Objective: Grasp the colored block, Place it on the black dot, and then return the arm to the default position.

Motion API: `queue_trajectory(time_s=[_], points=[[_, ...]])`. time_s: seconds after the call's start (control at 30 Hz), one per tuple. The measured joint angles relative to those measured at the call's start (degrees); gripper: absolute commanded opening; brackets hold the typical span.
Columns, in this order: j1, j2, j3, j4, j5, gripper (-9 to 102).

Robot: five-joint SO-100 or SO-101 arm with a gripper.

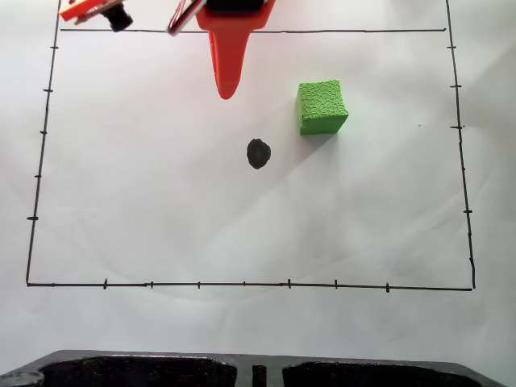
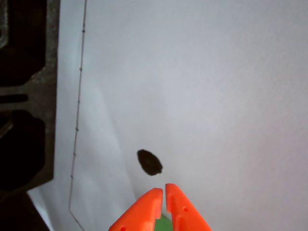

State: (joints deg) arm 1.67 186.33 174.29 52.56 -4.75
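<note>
The colored block (image 1: 322,106), a bright green cube with a crackled surface, rests on the white paper to the right of the arm's tip in the fixed view. Below and left of it lies the black dot (image 1: 258,153), uncovered. The orange arm reaches in from the top edge, and its gripper (image 1: 227,90) hangs apart from both, up and left of the dot. In the wrist view the gripper (image 2: 164,188) is shut, its tips almost touching just below the black dot (image 2: 150,162). A sliver of the green block (image 2: 163,224) shows behind the fingers, not held.
A thin black border line (image 1: 242,284) with tick marks frames the paper. A dark moulded tray edge (image 1: 145,367) runs along the bottom of the fixed view and appears at the left in the wrist view as the dark tray (image 2: 24,96). A small camera module (image 1: 119,16) sits at top left.
</note>
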Motion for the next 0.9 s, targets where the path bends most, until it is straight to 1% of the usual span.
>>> queue_trajectory(time_s=[0.1,0.2,0.9], points=[[-0.53,0.0,0.0,0.09,-2.81,0],[-3.87,0.09,0.0,0.09,-4.04,0],[-3.96,0.26,0.0,0.09,-4.48,0]])
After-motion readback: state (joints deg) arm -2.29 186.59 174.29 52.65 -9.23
